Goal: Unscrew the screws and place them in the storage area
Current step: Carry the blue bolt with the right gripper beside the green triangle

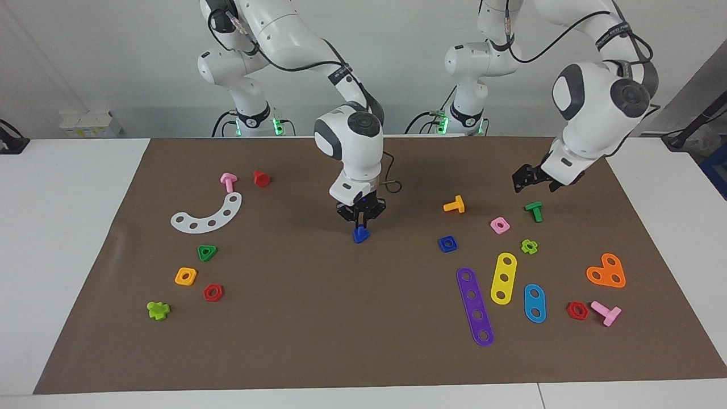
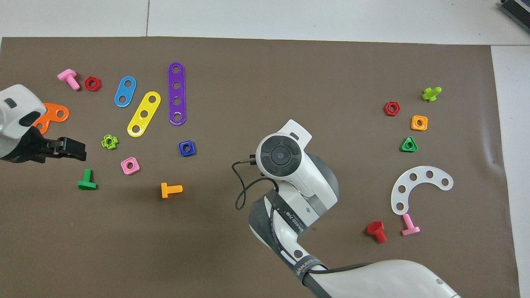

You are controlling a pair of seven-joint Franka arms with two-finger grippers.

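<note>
The blue bolt (image 1: pixel 360 233), with a triangular head, sits between the fingertips of my right gripper (image 1: pixel 361 225). The gripper points straight down over the middle of the brown mat (image 1: pixel 318 318) and is shut on the bolt. I cannot tell whether the bolt touches the mat. In the overhead view the right wrist (image 2: pixel 281 155) hides the bolt and the fingers. My left gripper (image 1: pixel 525 177) is high over the mat at the left arm's end. It also shows in the overhead view (image 2: pixel 76 149).
A blue square nut (image 1: pixel 447 243), an orange bolt (image 1: pixel 454 205), a pink nut (image 1: pixel 500 225) and purple (image 1: pixel 475 307), yellow and blue strips lie toward the left arm's end. A white curved strip (image 1: pixel 208 215), a green triangular nut (image 1: pixel 207 253) and several nuts and bolts lie toward the right arm's end.
</note>
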